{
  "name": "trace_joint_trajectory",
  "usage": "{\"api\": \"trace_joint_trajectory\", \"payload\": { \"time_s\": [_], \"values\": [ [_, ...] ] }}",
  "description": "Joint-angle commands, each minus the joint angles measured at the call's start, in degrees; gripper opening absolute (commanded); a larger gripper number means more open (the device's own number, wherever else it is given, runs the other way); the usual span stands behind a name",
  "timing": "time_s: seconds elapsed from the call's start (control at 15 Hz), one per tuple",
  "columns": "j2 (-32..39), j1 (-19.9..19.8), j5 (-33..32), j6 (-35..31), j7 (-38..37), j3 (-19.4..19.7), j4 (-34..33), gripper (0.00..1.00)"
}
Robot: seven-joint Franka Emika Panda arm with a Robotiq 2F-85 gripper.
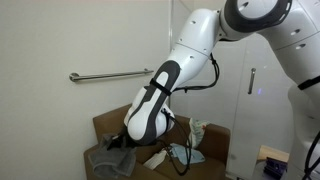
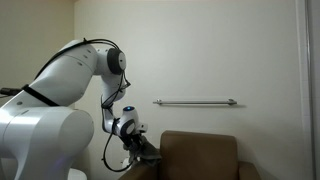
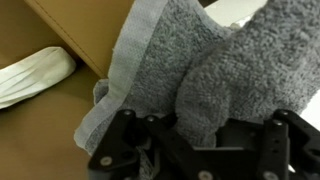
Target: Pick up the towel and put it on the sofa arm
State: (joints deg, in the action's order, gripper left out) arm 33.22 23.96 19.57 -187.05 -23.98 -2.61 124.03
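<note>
end effector (image 3: pixel 200 145) buried in towel (image 3: pixel 190 70), grip cannot tell | hemmed edge on brown upholstery (image 3: pixel 40 140) | whitish cloth (image 3: pixel 35 75) nearby, not touching

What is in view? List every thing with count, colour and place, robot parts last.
armchair: one, brown, against the wall
sofa arm: one, brown, the chair's image-left side
towel: one, dark grey, bunched on the sofa arm
whitish cloth: one, on the chair beside the towel
light blue cloth: one, on the seat
grab bar: one, silver, on the wall
robot arm: one, white and black, reaching down
tool: one, black, at the towel; grip unclear
</note>
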Motion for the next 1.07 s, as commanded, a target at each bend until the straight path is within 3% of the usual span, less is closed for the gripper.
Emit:
{"api": "trace_joint_trajectory", "payload": {
  "time_s": [0.0, 0.2, 0.53, 0.6, 0.67, 1.0],
  "values": [
    [3.47, -5.6, -0.64, 1.99, 1.65, -3.06, -3.01, 0.01],
    [5.8, -7.19, -1.06, 2.89, 2.25, -4.32, -5.1, 0.01],
    [7.71, -5.9, -0.74, 4.44, 2.28, -3.62, -7.2, 0.01],
    [7.82, -5.1, -0.41, 4.72, 1.73, -2.88, -7.33, 0.26],
    [7.82, -4.26, -0.11, 4.77, 1.2, -2.08, -7.31, 0.27],
    [8.17, -2.31, 0.29, 4.36, 0.46, -0.08, -7.67, 0.56]
  ]
}}
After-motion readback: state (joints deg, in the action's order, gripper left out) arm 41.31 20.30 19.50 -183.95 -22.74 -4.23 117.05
